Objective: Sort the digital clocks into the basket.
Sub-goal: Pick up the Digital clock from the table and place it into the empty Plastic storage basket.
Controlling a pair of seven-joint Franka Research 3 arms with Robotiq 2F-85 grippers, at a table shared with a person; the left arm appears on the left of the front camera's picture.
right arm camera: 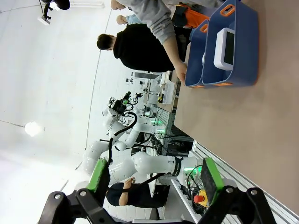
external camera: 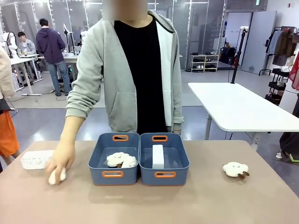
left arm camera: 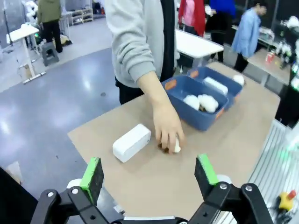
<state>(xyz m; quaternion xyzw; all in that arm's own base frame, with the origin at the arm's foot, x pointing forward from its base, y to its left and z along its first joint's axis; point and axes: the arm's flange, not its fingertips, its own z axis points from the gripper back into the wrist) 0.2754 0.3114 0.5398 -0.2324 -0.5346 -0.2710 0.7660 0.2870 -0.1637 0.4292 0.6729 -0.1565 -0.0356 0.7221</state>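
White rounded clock (right arm camera: 224, 48), display perhaps grey-green

— How does the left end effector (left arm camera: 149, 171) stand?
— Jaws spread wide, green pads (left arm camera: 93, 172) well apart with nothing between them. It is held high at the scene's left and tilted downward.
— And the right end effector (right arm camera: 154, 174)?
— Equally wide and empty, raised at the right, wrist rolled onto its side.
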